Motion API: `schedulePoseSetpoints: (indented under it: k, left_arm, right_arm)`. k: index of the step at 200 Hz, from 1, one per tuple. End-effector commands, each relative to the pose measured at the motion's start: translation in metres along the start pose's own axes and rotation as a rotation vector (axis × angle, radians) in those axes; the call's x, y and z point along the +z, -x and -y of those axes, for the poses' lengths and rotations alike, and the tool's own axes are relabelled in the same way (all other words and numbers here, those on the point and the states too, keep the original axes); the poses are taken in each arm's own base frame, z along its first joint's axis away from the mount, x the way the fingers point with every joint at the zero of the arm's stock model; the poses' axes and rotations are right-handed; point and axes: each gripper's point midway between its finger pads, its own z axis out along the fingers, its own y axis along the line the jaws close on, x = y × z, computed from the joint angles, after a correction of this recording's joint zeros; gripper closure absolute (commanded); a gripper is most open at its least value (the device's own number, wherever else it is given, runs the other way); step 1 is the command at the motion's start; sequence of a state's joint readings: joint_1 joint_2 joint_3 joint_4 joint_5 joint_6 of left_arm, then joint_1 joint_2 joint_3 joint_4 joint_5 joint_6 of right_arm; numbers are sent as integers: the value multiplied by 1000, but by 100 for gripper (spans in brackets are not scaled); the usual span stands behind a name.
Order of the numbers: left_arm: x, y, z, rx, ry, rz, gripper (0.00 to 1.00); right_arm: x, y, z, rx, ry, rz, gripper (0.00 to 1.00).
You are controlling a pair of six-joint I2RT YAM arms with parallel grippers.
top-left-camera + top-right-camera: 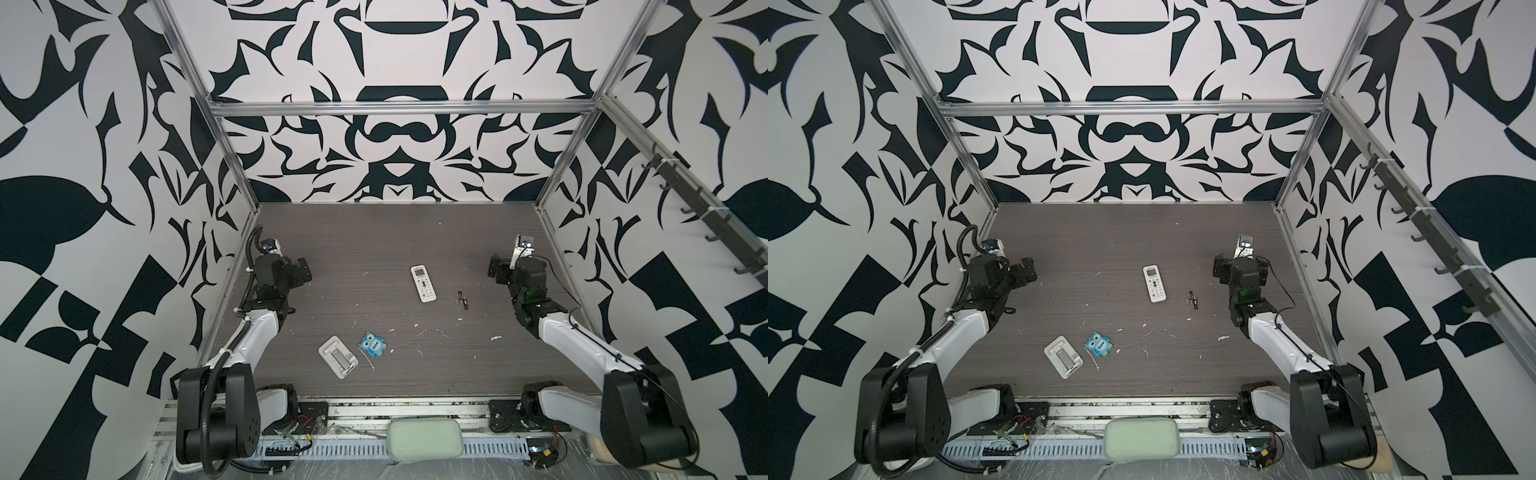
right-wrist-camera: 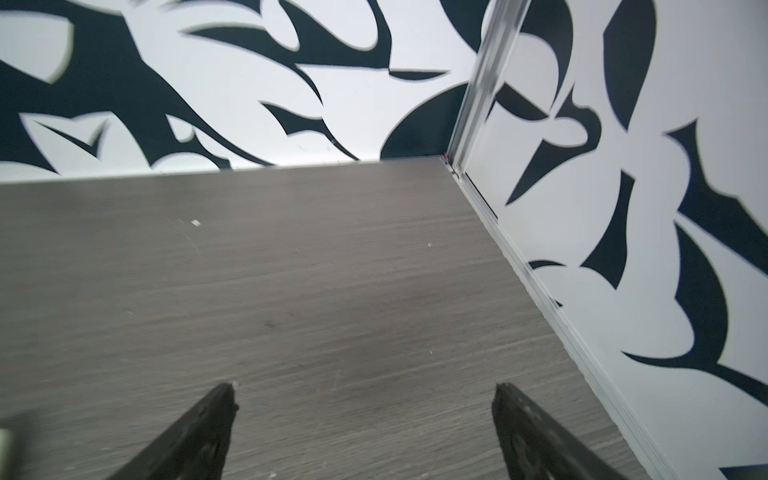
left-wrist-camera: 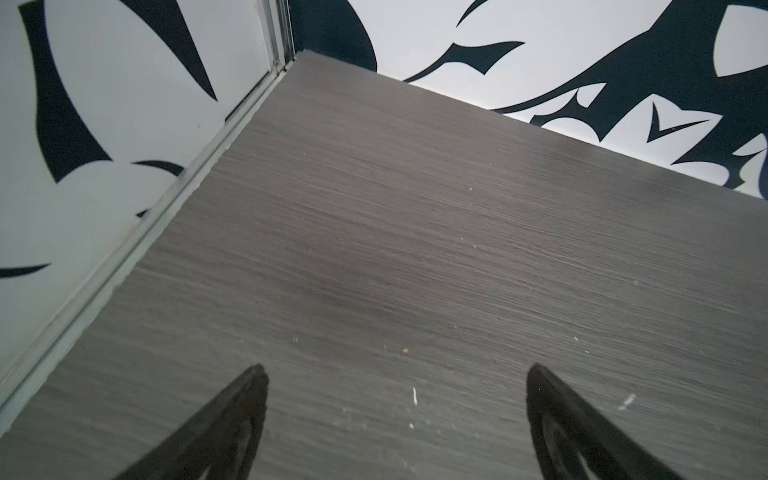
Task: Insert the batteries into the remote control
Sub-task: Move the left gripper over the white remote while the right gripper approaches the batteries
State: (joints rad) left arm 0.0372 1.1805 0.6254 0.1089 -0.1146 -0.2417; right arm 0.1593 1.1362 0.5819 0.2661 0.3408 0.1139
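Note:
The white remote control (image 1: 423, 283) (image 1: 1154, 284) lies buttons up near the middle of the dark wood table. The two batteries (image 1: 463, 300) (image 1: 1192, 300) lie side by side on the table just right of it. My left gripper (image 1: 302, 269) (image 1: 1025, 269) hovers far to the left, near the side wall, open and empty. My right gripper (image 1: 496, 270) (image 1: 1221, 268) hovers right of the batteries, also open and empty. In the left wrist view the left gripper (image 3: 397, 370) frames only bare table. The right gripper (image 2: 365, 388) does the same in the right wrist view. Neither wrist view shows the batteries, and only the right one shows a bit of the remote control, at the lower left edge.
A white tray (image 1: 328, 347) (image 1: 1052, 347) holding a metal piece sits front left of centre, with a blue owl-shaped item (image 1: 373, 344) (image 1: 1099, 345) beside it. Patterned walls on aluminium frames close three sides. A pale green pad (image 1: 424, 440) sits at the front edge.

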Motion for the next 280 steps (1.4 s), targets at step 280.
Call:
schedulePoseSetpoints:
  k: [280]
  left_arm:
    - [0, -110, 271, -171, -79, -773, 1]
  right_arm:
    - [-75, -27, -129, -156, 554, -497, 0]
